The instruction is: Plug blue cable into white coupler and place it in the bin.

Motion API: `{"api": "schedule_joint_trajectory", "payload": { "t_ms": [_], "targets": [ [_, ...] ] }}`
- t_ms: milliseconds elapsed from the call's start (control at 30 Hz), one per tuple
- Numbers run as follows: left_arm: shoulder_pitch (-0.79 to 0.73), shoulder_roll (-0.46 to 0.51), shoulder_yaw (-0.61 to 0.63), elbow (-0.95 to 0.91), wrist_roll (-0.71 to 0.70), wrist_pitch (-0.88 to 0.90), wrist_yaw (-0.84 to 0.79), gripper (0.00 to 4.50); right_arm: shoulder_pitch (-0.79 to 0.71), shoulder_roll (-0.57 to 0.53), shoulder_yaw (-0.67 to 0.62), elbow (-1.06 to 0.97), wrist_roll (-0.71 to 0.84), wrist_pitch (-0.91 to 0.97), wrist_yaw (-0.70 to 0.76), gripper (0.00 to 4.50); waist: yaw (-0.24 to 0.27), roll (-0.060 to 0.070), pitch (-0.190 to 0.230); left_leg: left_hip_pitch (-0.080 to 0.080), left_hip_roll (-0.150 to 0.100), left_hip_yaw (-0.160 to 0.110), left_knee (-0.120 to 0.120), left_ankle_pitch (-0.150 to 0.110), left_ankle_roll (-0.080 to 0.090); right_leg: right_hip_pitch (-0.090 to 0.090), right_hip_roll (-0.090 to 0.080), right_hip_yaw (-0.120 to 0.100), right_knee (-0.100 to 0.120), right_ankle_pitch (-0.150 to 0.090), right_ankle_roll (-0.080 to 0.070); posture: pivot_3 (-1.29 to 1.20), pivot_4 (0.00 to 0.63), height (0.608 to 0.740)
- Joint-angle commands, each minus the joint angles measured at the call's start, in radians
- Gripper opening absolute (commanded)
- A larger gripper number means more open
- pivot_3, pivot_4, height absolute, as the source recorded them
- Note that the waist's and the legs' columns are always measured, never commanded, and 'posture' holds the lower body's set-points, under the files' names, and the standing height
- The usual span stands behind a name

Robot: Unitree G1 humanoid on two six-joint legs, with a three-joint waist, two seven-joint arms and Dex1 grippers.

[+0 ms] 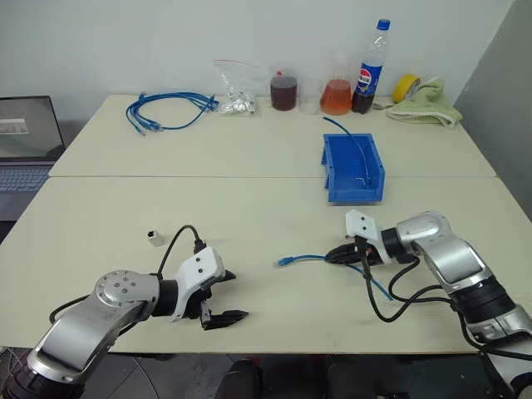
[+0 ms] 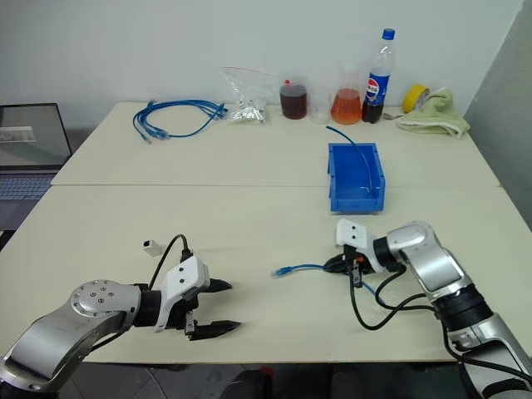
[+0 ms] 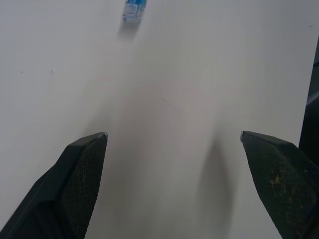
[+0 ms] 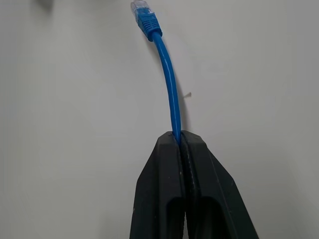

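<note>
- Blue cable (image 1: 309,259): lies on table (image 1: 249,208), front right; clear plug tip free, pointing toward centre; tail trails behind the grip.
- R gripper (image 4: 179,142): pinching cable a short way back from plug.
- White coupler (image 1: 155,237): loose on table, front left, well apart from plug.
- L gripper (image 1: 223,295): spread wide, empty, near coupler, not touching.
- Bin (image 1: 354,169): beyond R arm, w/ another blue cable inside.
- Next, judged: L grips coupler by sides, socket face toward plug; line up axes before pushing.

We see even, bright indoor light over the pale table (image 1: 249,158), soft short shadows under the left gripper (image 1: 226,297), no harsh glare, head views sharp, a blurred plug (image 3: 134,10) far beyond that gripper's dark fingers (image 3: 75,184), faint smudgy shadows between them.
</note>
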Motion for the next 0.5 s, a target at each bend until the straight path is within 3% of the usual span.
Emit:
{"api": "schedule_joint_trajectory", "payload": {
  "t_ms": [33, 333, 500],
  "targets": [
    [0.012, -0.013, 0.015, 0.02, 0.02, -0.043, 0.015, 4.5, -0.022, 0.021, 0.018, -0.034, -0.003, 0.007, -0.017, 0.01, 0.0, 0.0, 0.0, 0.0, 0.0, 0.0, 0.0, 0.0, 0.0, 0.0, 0.0, 0.0, 0.0, 0.0, 0.0, 0.0, 0.15, 0.74],
    [0.047, -0.033, 0.001, 0.039, 0.046, -0.092, 0.029, 4.5, -0.037, 0.033, 0.058, -0.021, -0.017, 0.013, -0.026, 0.01, -0.001, 0.0, 0.0, 0.0, 0.0, 0.0, 0.0, 0.0, 0.0, -0.001, 0.0, 0.001, 0.0, 0.0, 0.0, 0.0, 0.15, 0.74],
    [0.039, -0.051, -0.002, 0.059, 0.051, -0.101, 0.03, 4.5, -0.05, 0.034, 0.06, -0.01, -0.014, 0.014, -0.03, 1.13, -0.001, 0.0, 0.0, 0.0, 0.0, 0.0, 0.0, 0.0, 0.0, -0.001, 0.0, 0.001, 0.0, 0.0, 0.0, 0.0, 0.15, 0.74]
  ]
}}
